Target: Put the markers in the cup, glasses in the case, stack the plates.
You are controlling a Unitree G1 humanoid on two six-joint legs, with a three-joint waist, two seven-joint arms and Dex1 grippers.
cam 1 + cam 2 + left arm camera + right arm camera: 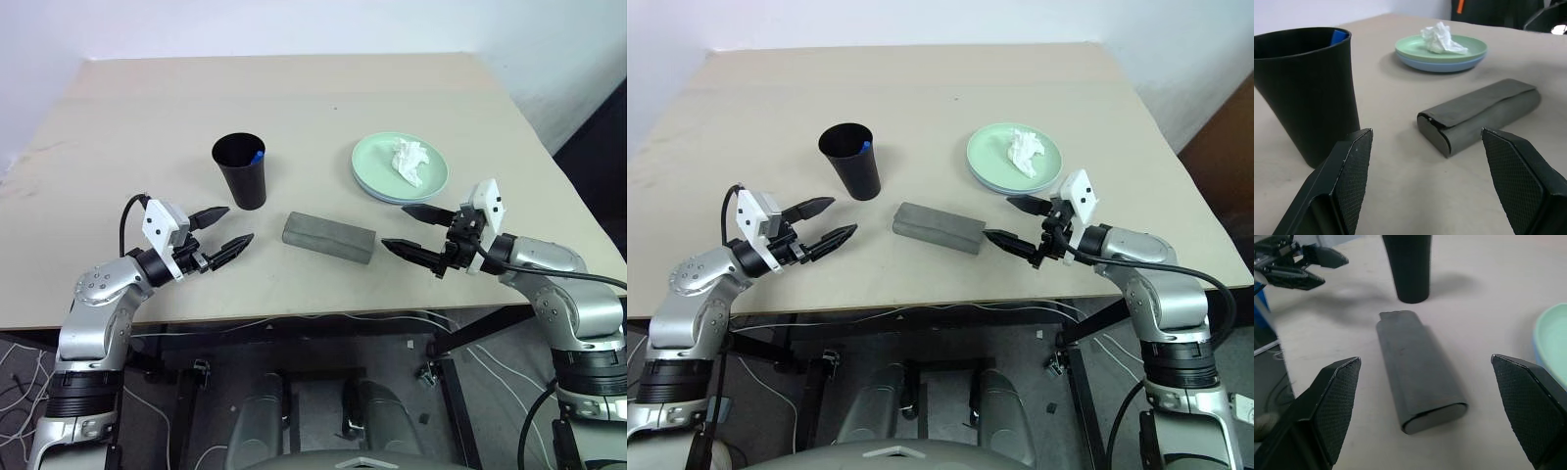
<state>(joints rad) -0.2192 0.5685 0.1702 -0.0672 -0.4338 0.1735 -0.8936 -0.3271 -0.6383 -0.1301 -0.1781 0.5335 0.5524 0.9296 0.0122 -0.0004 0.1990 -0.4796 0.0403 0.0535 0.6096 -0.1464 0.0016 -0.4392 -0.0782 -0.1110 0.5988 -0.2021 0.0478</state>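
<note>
Left eye view: tissue (409, 160) atop stacked plates (400, 168); case (328, 238) shut.

Closed case (329, 238) lies mid tabletop (118, 147), bare strips either side of it up to left gripper (228, 227) and right gripper (408, 229). Cup (241, 171) stands just behind-left of case, stacked plates (392, 176) behind-right; far tabletop beyond them unobstructed.

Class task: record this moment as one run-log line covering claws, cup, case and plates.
left claw: open, empty | right claw: open, empty | cup: upright, blue cap inside | case: shut | plates: stacked, tissue on top
</note>
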